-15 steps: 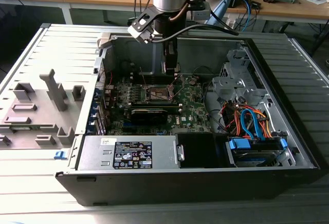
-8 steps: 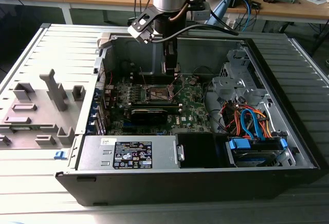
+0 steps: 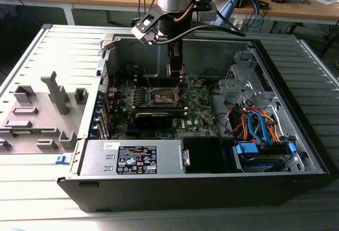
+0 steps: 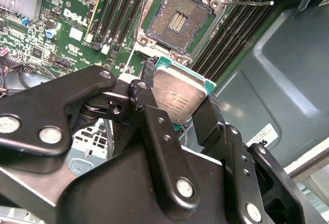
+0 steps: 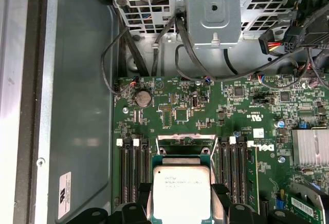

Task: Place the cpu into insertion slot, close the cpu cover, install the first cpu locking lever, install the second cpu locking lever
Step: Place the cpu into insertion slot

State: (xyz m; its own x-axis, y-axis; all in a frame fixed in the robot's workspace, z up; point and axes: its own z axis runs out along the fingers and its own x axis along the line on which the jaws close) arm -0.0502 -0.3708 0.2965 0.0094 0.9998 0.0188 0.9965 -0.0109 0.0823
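- CPU (image 4: 177,93) is pinched by two opposite edges in the hand (image 4: 179,100), whose fingers (image 4: 149,82) are closed only as far as the chip allows.
- Slot (image 4: 177,21) lies open and bare on the green board (image 4: 38,31), near the CPU but apart from it; the CPU hangs above the board.
- Step in hand, as I judge it: placing the CPU. The bare slot suggests the later steps are not begun.
- Seating it would need the CPU level, square to the slot's rim, and lowered gently.

cpu (image 4: 179,99) silver-topped, green-edged, tilted, clamped in pincer (image 4: 180,91), apart from insertion slot (image 4: 177,21); contacts bare.
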